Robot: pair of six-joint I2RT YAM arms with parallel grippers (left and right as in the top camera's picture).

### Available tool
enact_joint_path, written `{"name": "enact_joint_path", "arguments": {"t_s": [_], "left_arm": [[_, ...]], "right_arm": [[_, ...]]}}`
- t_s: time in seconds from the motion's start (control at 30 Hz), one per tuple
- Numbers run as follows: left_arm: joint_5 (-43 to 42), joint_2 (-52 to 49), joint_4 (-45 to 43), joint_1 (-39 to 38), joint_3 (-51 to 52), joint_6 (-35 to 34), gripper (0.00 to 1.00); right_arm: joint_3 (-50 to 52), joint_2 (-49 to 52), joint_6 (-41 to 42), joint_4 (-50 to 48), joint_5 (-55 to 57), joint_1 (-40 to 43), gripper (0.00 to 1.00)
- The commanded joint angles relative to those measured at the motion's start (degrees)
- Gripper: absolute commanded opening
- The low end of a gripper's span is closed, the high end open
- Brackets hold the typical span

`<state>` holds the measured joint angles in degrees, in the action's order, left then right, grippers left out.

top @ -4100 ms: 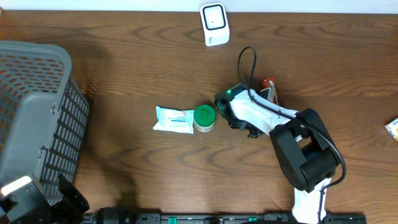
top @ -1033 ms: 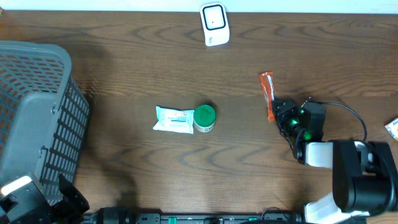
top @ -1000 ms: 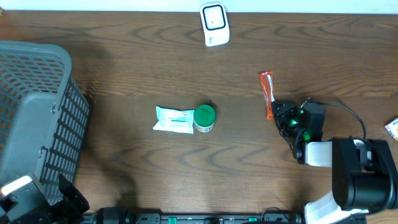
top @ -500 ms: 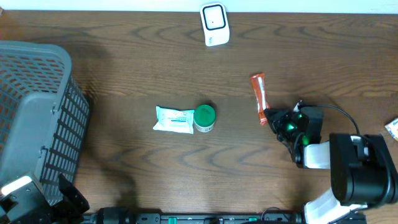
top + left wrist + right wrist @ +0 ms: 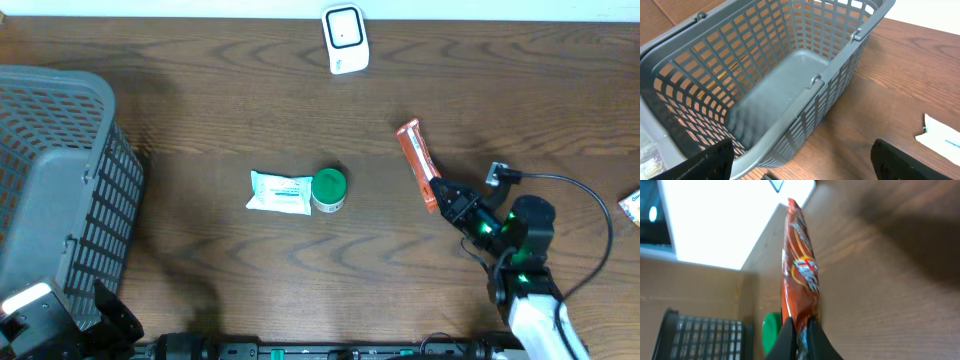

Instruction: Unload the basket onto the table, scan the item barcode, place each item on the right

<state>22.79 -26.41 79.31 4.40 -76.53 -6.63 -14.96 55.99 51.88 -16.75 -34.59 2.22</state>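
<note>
Orange and shiny, the snack packet (image 5: 418, 163) is pinched at one end between my right jaws, which are squeezed tight on it. It is the thing to scan. It is in the air over the right side of the brown wooden worktop (image 5: 200, 110) and points away from my right arm, up and to the left. In my right wrist view the packet (image 5: 801, 275) sticks straight out from the jaws, with a red and white mark on its side. Its far end does not touch the wood. The white scanner (image 5: 344, 38) stands at the back edge of the worktop, well apart from the packet. Near the middle lies a white and teal pack (image 5: 279, 191), and a tub with a green lid (image 5: 328, 188) is touching its right end. A big grey basket (image 5: 50, 170) fills the left side. My left jaws are spread wide and hold nothing, with one dark finger (image 5: 707, 161) low at each side of the view, above the basket (image 5: 790, 75) near its rim.
</note>
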Motion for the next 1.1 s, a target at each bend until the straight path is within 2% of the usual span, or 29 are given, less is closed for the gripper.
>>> {"name": "enact_joint_path", "arguments": {"t_s": [0.0,0.23,0.53,0.87,0.93,1.0,1.07], "left_arm": [[0.13,0.42,0.00,0.20,-0.17,-0.13,0.88],[0.13,0.42,0.00,0.20,-0.17,-0.13,0.88],[0.13,0.42,0.00,0.20,-0.17,-0.13,0.88],[0.13,0.42,0.00,0.20,-0.17,-0.13,0.88],[0.13,0.42,-0.02,0.20,-0.17,-0.13,0.88],[0.13,0.42,0.00,0.20,-0.17,-0.13,0.88],[0.13,0.42,0.00,0.20,-0.17,-0.13,0.88]], "right_arm": [[-0.90,-7.45,-6.93,5.01,-3.19,-0.17,0.02],[-0.90,-10.75,-14.43,7.17,-9.33,-0.17,0.02],[-3.69,-5.86,-25.27,10.16,2.03,-0.17,0.02],[-27.56,0.55,-39.95,32.30,13.00,-3.82,0.01],[-32.06,1.55,-42.64,36.30,17.11,-5.25,0.01],[-37.77,3.63,-46.16,40.44,26.43,-7.69,0.02],[-40.76,5.51,-47.93,41.48,31.76,-9.35,0.01]]}}
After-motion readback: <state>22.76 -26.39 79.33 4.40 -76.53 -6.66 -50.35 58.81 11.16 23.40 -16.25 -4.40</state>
